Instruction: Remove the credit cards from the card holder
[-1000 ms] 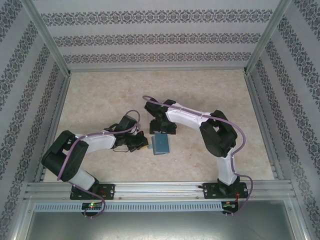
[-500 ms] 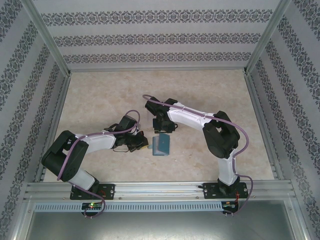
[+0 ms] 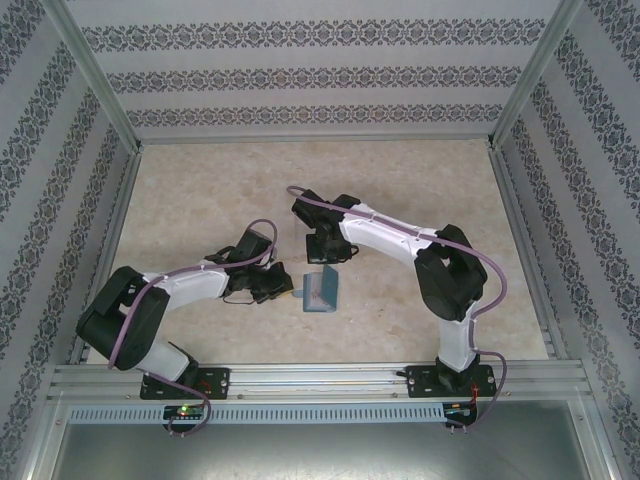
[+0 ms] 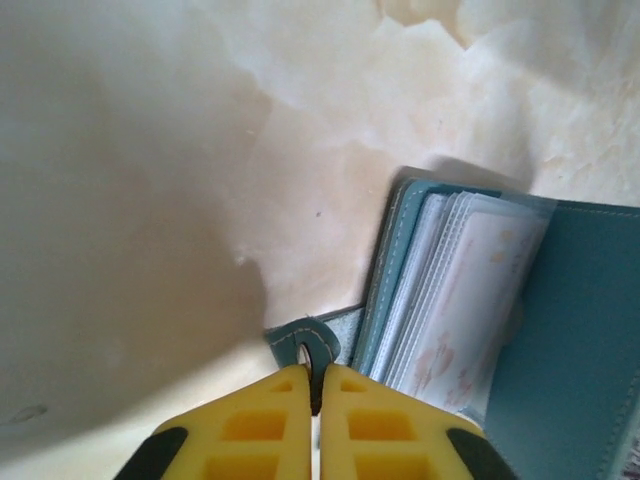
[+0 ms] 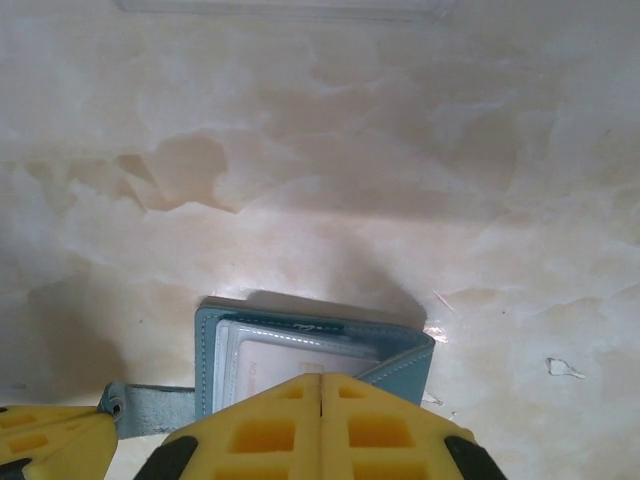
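Note:
The teal card holder (image 3: 321, 290) lies mid-table between the arms, one cover raised on edge. In the left wrist view the card holder (image 4: 580, 330) shows fanned clear sleeves over a pale credit card (image 4: 470, 300). My left gripper (image 4: 316, 372) is shut on its strap tab (image 4: 318, 338). Just left of the holder from above sits the left gripper (image 3: 284, 290). My right gripper (image 5: 321, 380) is shut over the holder's (image 5: 212, 345) open side, above a pale card (image 5: 275, 362) in a sleeve; anything thin pinched is hidden. The right gripper (image 3: 325, 262) hovers at the holder's far edge.
Patterned walls and aluminium rails (image 3: 300, 380) enclose the beige table (image 3: 420, 190). A clear plastic edge (image 5: 280, 6) lies at the top of the right wrist view. The left gripper's yellow finger (image 5: 50, 440) and the strap (image 5: 150, 410) appear beside the right fingers.
The right gripper has closed from open over the holder. One cover of the holder has risen from flat to tilted up. The left arm shifted slightly.

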`<state>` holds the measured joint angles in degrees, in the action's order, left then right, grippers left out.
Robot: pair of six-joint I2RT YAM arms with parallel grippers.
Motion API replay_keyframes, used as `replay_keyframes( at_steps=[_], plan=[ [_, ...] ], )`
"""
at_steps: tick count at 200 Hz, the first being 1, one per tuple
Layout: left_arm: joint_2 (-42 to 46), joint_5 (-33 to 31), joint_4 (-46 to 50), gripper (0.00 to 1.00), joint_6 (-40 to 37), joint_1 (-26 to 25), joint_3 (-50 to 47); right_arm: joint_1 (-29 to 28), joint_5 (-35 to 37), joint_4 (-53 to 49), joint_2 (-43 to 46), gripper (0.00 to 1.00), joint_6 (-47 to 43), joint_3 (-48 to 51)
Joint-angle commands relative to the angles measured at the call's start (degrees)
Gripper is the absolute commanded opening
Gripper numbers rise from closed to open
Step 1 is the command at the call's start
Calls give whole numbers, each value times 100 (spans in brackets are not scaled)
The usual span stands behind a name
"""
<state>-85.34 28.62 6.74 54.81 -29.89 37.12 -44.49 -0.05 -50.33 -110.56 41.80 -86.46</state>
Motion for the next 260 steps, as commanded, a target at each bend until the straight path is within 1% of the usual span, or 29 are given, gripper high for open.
replay_keyframes(
  at_steps=[1,39,51,90,120,148,173,201,235,250,260],
  plan=[
    [269,-387,679,13,-198,52,226,-15,-182,184,259,0,-44,145],
    [567,-678,1292,28,-388,49,548,-4,-391,532,427,0,-42,307],
    [614,-699,1443,30,-439,45,686,20,-493,658,484,0,-19,388],
    [614,-625,1704,31,-549,-25,1072,148,-935,1219,697,0,153,794],
    [168,-276,1459,23,-537,-245,1352,272,-1191,1641,882,0,298,1111],
    [-317,118,988,16,-425,-412,1466,394,-1189,1751,1010,0,350,1342],
    [-796,507,822,13,-494,-490,1692,499,-1229,1840,1090,0,364,1540],
    [-1116,804,632,12,-484,-534,1725,575,-1259,1868,1133,0,321,1664],
    [-1344,741,936,11,-574,-555,1749,612,-1189,1703,1159,0,134,1728],
    [-1370,608,1084,11,-615,-563,1727,616,-1036,1482,1142,6,-14,1690],
    [-1391,577,1130,11,-626,-564,1716,609,-913,1304,1134,12,-104,1663]
  ],
)
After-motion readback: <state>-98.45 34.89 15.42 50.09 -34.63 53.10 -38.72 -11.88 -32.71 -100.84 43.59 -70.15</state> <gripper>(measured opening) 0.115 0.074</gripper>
